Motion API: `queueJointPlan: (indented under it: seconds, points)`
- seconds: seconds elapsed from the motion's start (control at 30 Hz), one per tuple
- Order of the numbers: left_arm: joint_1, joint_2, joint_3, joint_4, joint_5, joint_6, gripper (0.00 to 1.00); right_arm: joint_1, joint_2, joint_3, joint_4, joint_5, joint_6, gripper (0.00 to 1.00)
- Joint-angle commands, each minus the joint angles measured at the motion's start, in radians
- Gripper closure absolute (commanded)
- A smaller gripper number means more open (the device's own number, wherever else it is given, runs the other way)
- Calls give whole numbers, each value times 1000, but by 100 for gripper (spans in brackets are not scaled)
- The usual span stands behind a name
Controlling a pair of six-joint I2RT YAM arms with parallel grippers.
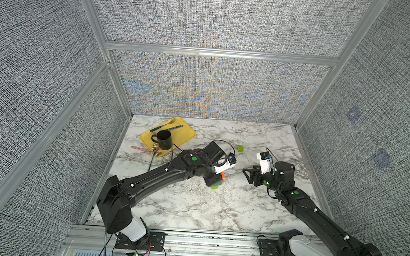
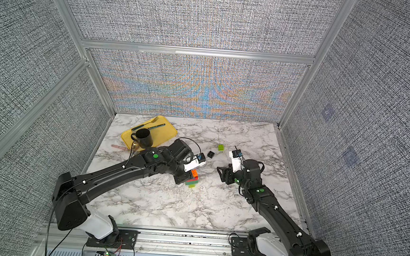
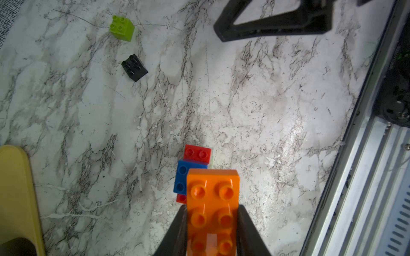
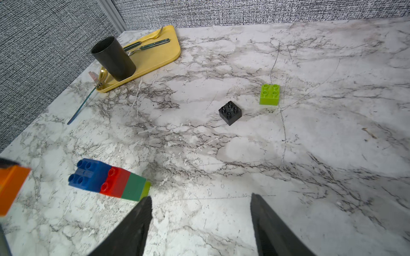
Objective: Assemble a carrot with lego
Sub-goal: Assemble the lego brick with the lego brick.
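Observation:
My left gripper [image 3: 212,208] is shut on an oblong orange brick [image 3: 213,199], studs facing the wrist camera. Just beyond it the partial carrot [image 4: 106,179] stands upright on the marble: blue, red, dark green, lime. In the right wrist view the orange brick [image 4: 11,190] hangs a short gap from the blue studded end. A loose black brick [image 4: 230,112] and a lime brick [image 4: 269,94] stand farther back. My right gripper [image 4: 200,199] is open and empty, to the right of the stack. In a top view the stack [image 2: 191,182] shows under the left wrist.
A yellow tray [image 1: 186,132] at the back left carries a black mug [image 1: 162,139] and cutlery. A spoon [image 4: 82,106] and a pink strip [image 1: 139,148] lie off its front edge. Mesh walls close three sides; a metal rail [image 1: 191,241] runs along the front.

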Motion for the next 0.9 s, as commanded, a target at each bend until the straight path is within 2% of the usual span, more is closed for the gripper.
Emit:
queueJointPlan:
  seconds: [0.0, 0.33, 0.87]
  points:
    - [23, 40, 50, -80, 9, 67, 81, 5, 3, 1, 28, -38, -9, 28]
    - [41, 167, 160, -149, 16, 107, 81, 5, 8, -4, 29, -34, -11, 28]
    - [46, 245, 201, -170, 13, 118, 81, 6, 6, -8, 17, -24, -13, 28]
